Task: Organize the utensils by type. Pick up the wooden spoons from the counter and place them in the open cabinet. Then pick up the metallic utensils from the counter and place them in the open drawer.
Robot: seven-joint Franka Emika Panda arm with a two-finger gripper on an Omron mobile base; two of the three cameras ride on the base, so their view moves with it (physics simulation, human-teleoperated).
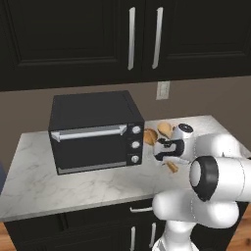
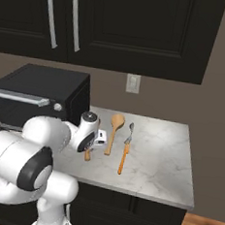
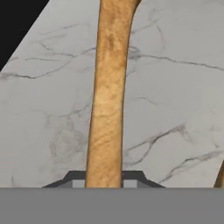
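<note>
Right, gripper [image 3: 104, 181] is down on the counter [image 2: 164, 153] by the oven [image 1: 93, 130], jaws straddling a spoon [image 3: 107, 100] handle, prob. pinching it mid-shaft for balance; contact unclear. 2nd spoon [image 2: 113, 131] lies beside orange utensil [image 2: 124, 157].

White marble desk [image 2: 164, 153], black toaster oven [image 1: 93, 130] at left, 2 wooden spoons [image 2: 113, 131], orange utensil [image 2: 123, 160] with silver-grey head [image 2: 130, 134] lying flat

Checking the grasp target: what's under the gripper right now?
A wooden spoon's handle runs between the gripper fingertips, lying on the marble counter. The arm hides that spoon's bowl in the right base view; contact can't be confirmed.
</note>
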